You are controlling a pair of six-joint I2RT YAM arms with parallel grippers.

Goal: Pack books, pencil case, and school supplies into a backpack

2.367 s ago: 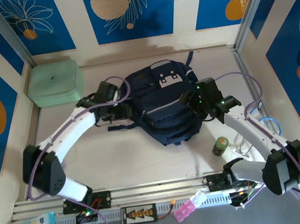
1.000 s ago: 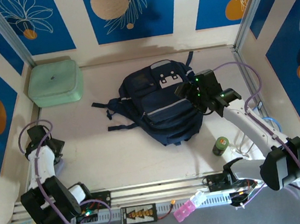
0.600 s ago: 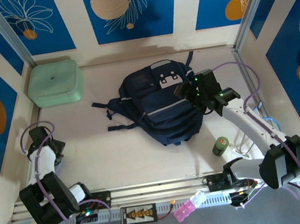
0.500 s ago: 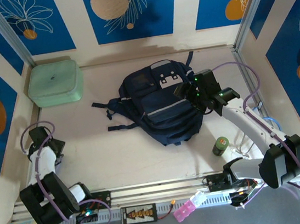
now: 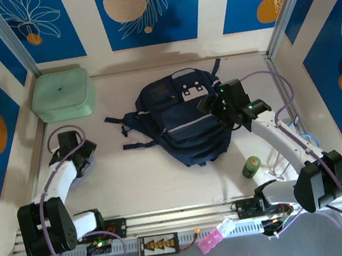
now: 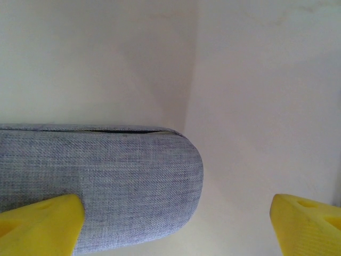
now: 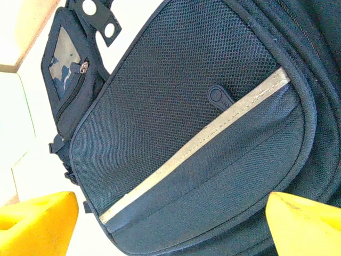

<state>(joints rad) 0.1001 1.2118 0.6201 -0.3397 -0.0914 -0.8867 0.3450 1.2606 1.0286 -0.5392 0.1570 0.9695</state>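
By the left wall (image 5: 26,141) the left pincer (image 5: 81,157) gapes, seemingly empty; the right pincer (image 5: 208,106) gapes over the backpack (image 5: 184,132) edge.

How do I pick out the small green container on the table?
Start at the navy backpack mid-table. Look toward its near right, beside the right arm: a small dark-green cylinder sits there. The other green thing, the mint case in the far-left corner, is far bigger, pale and boxy.

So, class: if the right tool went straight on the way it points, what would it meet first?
Most likely the backpack: its front pocket, by the pale stripe, lies squarely ahead of the open right tool. How far off is unclear.
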